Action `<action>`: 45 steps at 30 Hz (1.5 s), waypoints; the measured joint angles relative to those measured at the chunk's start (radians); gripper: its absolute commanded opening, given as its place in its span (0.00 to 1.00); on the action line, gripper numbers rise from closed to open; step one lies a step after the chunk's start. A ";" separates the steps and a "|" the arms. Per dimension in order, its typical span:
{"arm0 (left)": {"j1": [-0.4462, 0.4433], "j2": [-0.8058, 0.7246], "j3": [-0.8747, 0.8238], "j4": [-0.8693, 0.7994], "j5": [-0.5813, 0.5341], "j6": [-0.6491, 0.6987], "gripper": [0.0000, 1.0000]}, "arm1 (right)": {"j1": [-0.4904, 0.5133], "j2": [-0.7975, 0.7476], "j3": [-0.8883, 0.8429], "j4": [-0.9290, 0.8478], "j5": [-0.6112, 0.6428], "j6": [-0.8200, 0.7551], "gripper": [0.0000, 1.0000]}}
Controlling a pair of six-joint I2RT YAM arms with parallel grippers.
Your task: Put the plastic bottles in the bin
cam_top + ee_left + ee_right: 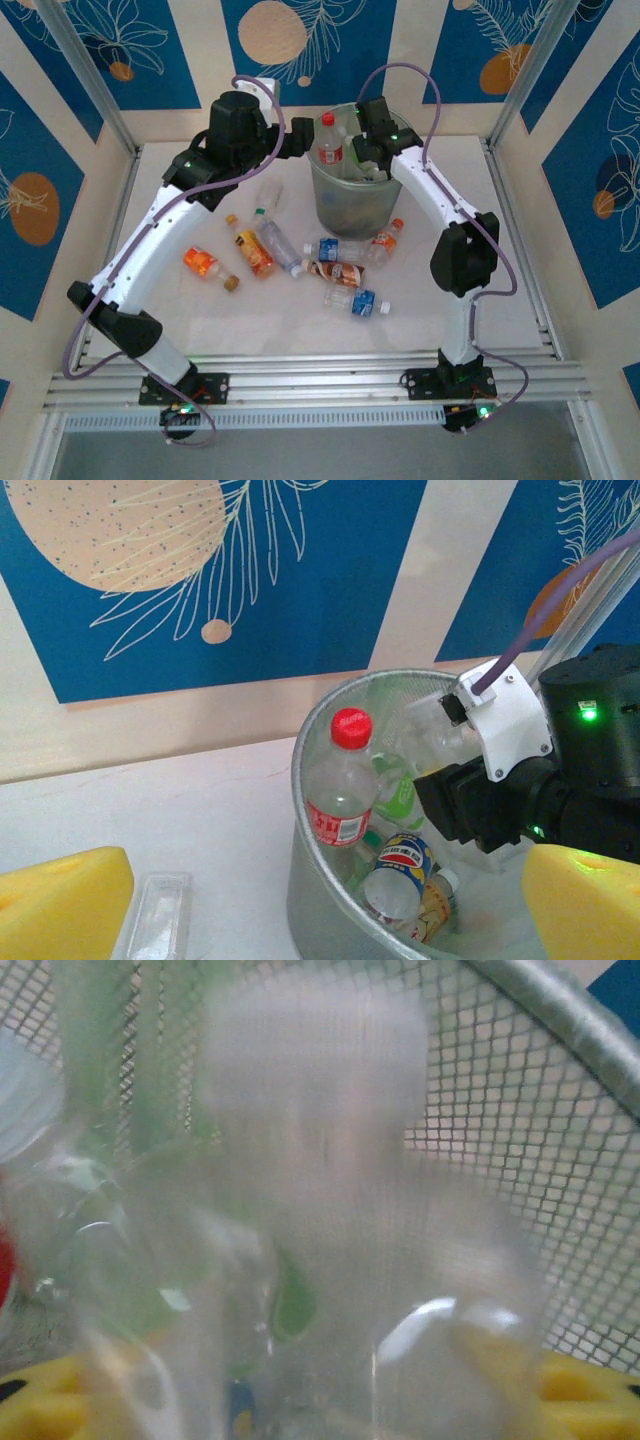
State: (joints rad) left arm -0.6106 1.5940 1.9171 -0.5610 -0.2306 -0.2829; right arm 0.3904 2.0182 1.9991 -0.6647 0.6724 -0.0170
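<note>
The bin (350, 205) stands at the table's back middle. A red-capped bottle (328, 140) stands upright inside it against the left wall (340, 790), above a blue-labelled bottle (402, 868). My right gripper (370, 150) hangs inside the bin's mouth. A clear bottle (320, 1210), blurred, sits between its yellow pads (590, 1400), which stand apart; the right gripper (320, 1410) is open. My left gripper (300, 145) hovers open just left of the bin with nothing between its fingers; in its own view the left gripper (325, 910) looks at the bin's rim (310, 730). Several plastic bottles (340, 250) lie in front of the bin.
On the table lie an orange bottle (203, 263), an orange-labelled one (255, 250), a brown-labelled one (335, 270), a blue-labelled one (358, 302) and a clear one (268, 195) left of the bin. The clear bottle (155, 915) lies below my left fingers. Frame posts stand at the back corners.
</note>
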 measured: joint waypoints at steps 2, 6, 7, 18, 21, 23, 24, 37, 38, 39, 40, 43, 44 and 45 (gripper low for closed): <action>0.000 0.000 -0.002 0.000 0.000 0.000 1.00 | 0.000 0.000 0.018 -0.011 0.006 -0.006 0.78; 0.001 -0.002 -0.006 0.000 -0.003 0.000 1.00 | 0.000 0.000 0.058 -0.026 0.028 -0.016 0.79; 0.002 -0.003 -0.009 0.000 -0.003 0.000 1.00 | 0.002 0.000 0.066 -0.029 0.034 -0.019 0.79; 0.007 -0.005 -0.019 0.000 -0.007 0.000 1.00 | 0.028 -0.003 0.096 -0.048 0.057 -0.036 0.79; 0.010 -0.013 -0.029 0.000 -0.007 0.000 0.99 | 0.041 -0.024 0.099 -0.076 0.053 -0.035 0.79; 0.014 -0.025 -0.051 -0.001 -0.007 0.000 0.99 | 0.049 -0.050 0.102 -0.094 0.050 -0.031 0.81; 0.016 -0.032 -0.066 0.000 -0.007 0.000 1.00 | 0.053 -0.068 0.105 -0.106 0.050 -0.024 0.82; 0.087 -0.222 -0.375 -0.006 -0.034 -0.070 0.99 | 0.139 -0.405 -0.009 -0.285 0.058 0.170 0.99; 0.094 -0.245 -0.407 -0.006 -0.035 -0.081 0.99 | 0.146 -0.436 -0.043 -0.296 0.058 0.188 0.99; 0.106 -0.276 -0.449 -0.009 -0.037 -0.097 1.00 | 0.151 -0.472 -0.085 -0.309 0.056 0.211 0.99; 0.119 -0.306 -0.493 -0.010 -0.039 -0.113 1.00 | 0.158 -0.512 -0.134 -0.322 0.053 0.237 0.99; 0.162 -0.379 -0.607 -0.031 -0.041 -0.166 1.00 | 0.163 -0.625 -0.274 -0.348 0.040 0.304 0.99; 0.174 -0.399 -0.640 -0.035 -0.041 -0.187 0.99 | 0.163 -0.654 -0.311 -0.353 0.035 0.322 0.99; 0.191 -0.421 -0.683 -0.043 -0.040 -0.211 1.00 | 0.162 -0.691 -0.356 -0.361 0.030 0.344 0.99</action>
State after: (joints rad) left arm -0.4198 1.1728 1.2343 -0.6044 -0.2710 -0.4934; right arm 0.5526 1.3273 1.6436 -1.0256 0.7025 0.3271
